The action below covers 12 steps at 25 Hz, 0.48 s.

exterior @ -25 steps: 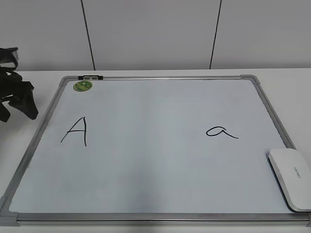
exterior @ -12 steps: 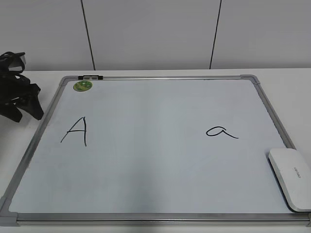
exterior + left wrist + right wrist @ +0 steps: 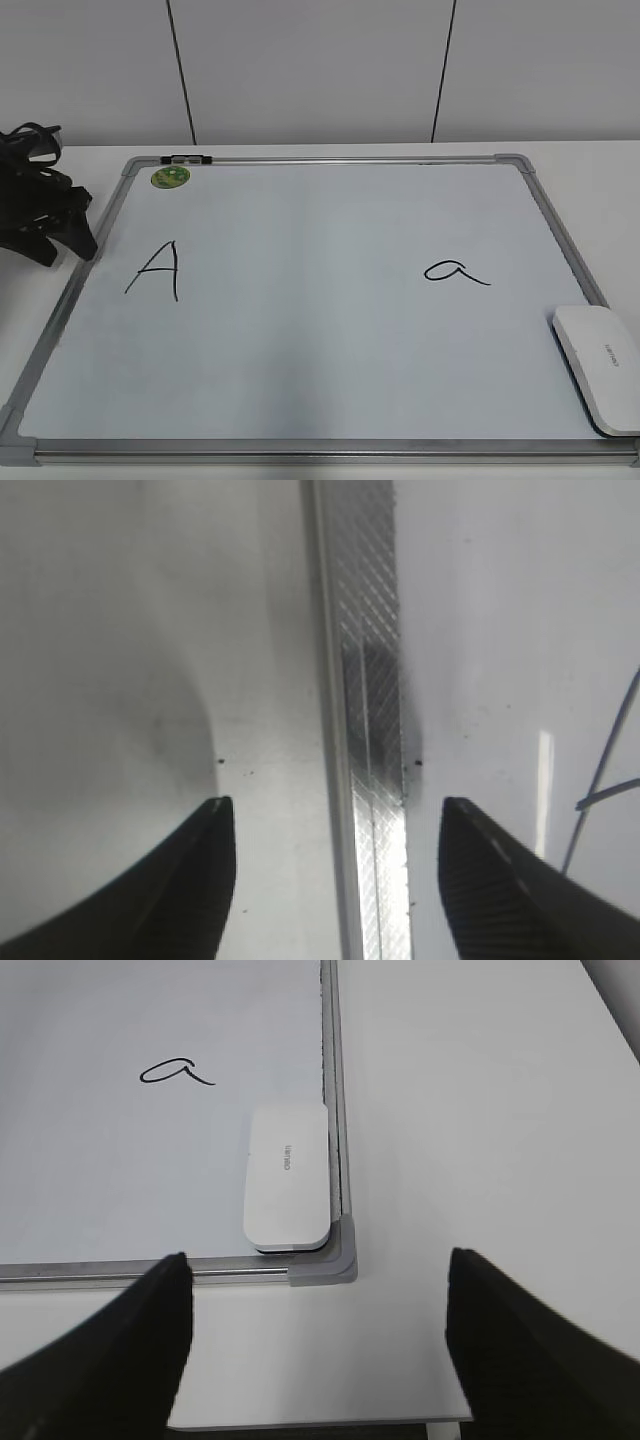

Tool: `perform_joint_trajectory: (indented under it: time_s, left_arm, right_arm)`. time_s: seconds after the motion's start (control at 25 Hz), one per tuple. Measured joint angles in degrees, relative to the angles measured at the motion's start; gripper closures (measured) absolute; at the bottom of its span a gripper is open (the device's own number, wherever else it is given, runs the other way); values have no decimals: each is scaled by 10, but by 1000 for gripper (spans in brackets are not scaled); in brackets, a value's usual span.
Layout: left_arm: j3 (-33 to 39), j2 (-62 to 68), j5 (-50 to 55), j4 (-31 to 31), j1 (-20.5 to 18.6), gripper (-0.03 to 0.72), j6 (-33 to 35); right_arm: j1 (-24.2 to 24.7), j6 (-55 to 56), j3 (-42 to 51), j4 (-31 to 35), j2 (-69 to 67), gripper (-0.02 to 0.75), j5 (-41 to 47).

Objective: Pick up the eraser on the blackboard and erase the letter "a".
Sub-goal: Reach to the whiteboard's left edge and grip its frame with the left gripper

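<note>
Since the earlier frames, only the left gripper [image 3: 45, 225] has moved: it has advanced from the far left edge of the exterior view toward the blackboard [image 3: 320, 445], and now sits just beside the left frame rail. Everything else is unchanged in position.

Left wrist view confirms this: the fingers [image 3: 200, 880] are spread wide, straddling the silver frame rail, holding nothing.

The right gripper [image 3: 315, 1340] is out of the exterior view. Its wrist view shows its fingers wide apart and empty, hovering off the near right corner of the blackboard, well apart from the eraser [image 3: 288, 1176].

The eraser lies flat inside the near right corner of the blackboard, against the right frame rail, untouched. The letter "a" [image 3: 456, 271] is intact, near the eraser but clear of it. The capital "A" [image 3: 156, 270] stands at the left side.

Assessment: no step of the task is complete. Pickup of the eraser and erasure both remain outstanding.
</note>
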State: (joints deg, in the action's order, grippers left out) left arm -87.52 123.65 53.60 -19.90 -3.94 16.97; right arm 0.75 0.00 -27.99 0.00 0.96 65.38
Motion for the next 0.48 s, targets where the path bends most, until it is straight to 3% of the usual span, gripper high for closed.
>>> perform_joint_trajectory:
  time_s: [0.48]
  left_arm:
    - [0,6,0,-11,0,344,1]
  right_arm:
    - [0,0,0,0,0,151,0]
